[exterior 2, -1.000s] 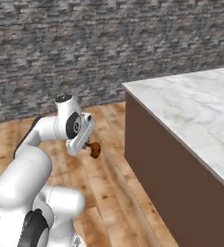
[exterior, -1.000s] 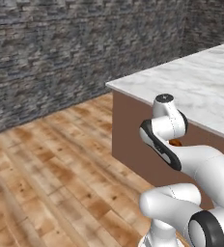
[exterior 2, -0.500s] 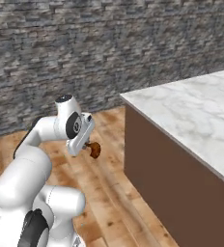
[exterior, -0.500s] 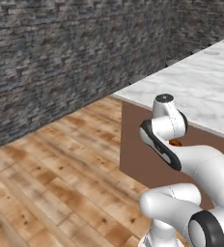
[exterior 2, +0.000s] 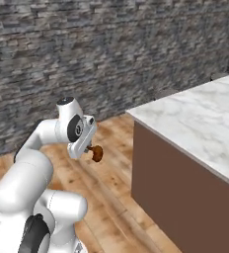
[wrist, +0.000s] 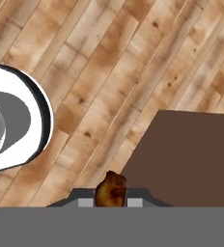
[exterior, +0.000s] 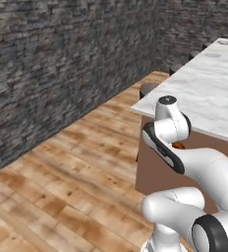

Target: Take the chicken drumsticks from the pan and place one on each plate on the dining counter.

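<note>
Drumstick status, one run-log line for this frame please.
phase: carry | pincer: shut on chicken drumstick | position: held over wood floor, short of dining counter | plates: far end of counter, nothing on them

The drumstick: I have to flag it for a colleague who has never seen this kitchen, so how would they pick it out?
Start at the marble-topped dining counter with brown wooden sides. Left of it, over the plank floor, the white arm's gripper is shut on the drumstick. It is a small golden-brown lump, the only food among white robot parts.
</note>
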{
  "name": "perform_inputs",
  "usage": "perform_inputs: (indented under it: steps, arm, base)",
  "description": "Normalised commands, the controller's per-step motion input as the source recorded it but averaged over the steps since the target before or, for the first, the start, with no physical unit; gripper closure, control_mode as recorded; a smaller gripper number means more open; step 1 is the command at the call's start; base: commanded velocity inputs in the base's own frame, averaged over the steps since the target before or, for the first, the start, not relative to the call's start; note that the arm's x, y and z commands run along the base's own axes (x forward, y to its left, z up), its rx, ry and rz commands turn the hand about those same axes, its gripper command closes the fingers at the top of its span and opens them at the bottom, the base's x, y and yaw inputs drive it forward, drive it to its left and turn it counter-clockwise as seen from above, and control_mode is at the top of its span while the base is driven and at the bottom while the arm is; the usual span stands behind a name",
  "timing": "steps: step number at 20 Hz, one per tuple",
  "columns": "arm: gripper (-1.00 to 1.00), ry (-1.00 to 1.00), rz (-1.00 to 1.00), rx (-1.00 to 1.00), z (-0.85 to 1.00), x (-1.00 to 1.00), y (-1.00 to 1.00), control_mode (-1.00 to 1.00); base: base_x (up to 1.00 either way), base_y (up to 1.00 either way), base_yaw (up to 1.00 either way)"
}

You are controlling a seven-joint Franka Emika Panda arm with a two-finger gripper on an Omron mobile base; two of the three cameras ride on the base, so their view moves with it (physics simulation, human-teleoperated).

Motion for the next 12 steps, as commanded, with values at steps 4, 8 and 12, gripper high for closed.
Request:
perform_inputs:
  steps: [4, 8, 12]
  arm:
    - [1.0, 0.0, 0.0, 0.0, 0.0, 0.0, 0.0, 1.0]
    - [1.0, 0.0, 0.0, 0.0, 0.0, 0.0, 0.0, 1.0]
    - [1.0, 0.0, 0.0, 0.0, 0.0, 0.0, 0.0, 1.0]
  base:
    - [0.62, 0.77, -0.29]
    - [0.63, 0.76, -0.3]
    - [0.65, 0.73, -0.33]
